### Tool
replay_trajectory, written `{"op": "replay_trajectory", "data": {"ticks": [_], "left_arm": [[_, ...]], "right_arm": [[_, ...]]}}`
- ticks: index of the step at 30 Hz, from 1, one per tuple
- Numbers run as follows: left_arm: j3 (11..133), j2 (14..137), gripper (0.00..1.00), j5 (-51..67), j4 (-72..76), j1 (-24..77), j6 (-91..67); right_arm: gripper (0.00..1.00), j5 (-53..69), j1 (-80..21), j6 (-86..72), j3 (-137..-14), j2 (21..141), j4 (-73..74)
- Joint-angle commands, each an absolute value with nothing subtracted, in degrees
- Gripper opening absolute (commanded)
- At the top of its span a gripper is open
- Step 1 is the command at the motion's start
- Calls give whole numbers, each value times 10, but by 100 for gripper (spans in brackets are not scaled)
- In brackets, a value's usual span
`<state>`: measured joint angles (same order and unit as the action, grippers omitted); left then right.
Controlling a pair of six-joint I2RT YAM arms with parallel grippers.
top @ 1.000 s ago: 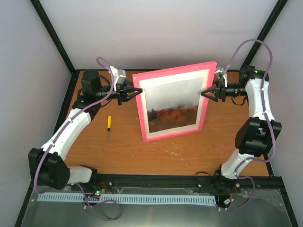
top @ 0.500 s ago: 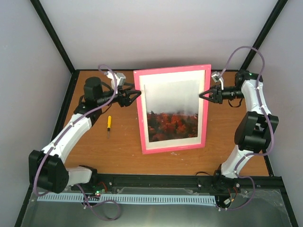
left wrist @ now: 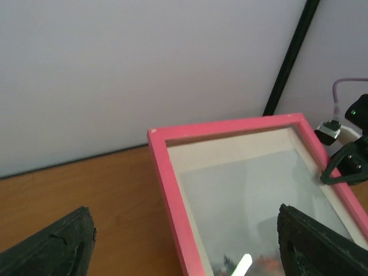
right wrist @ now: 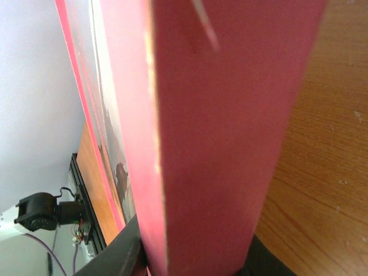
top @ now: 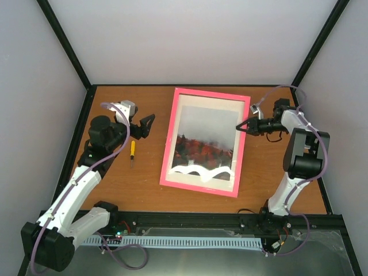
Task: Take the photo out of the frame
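Pink frame (top: 198, 189) edge pinched by right tool (top: 239, 127); left tool (top: 145, 125) spread, well apart.

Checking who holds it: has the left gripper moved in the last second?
Yes. The left gripper has drawn back left, off the frame edge, toward the yellow screwdriver, which stayed put.

Top view: bright, even, diffuse light; faint shadows on the worktop (top: 144, 187). Wavy white glare crosses the lower frame (top: 168, 141). Left wrist view: left claw's fingers (left wrist: 54, 247) dark, defocused. Right wrist view: close frame edge blurred.
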<state>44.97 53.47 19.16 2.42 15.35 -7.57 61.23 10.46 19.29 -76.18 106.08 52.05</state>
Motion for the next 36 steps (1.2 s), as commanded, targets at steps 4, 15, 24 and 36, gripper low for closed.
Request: {"op": "replay_trajectory", "data": {"ticks": [4,15,24,36], "left_arm": [[395,496,86,134,-18,150,-92],[352,475,88,73,-21,150,-91],[377,526,90,25,-58,150,-111],[428,636,67,30,-202,150,-298]], "right_arm": [[3,573,49,137,-820,1171,472],[18,517,-38,20,-891,1247,409],[57,462,-33,15,-870,1213,407],[63,363,-14,91,-711,995,387]]}}
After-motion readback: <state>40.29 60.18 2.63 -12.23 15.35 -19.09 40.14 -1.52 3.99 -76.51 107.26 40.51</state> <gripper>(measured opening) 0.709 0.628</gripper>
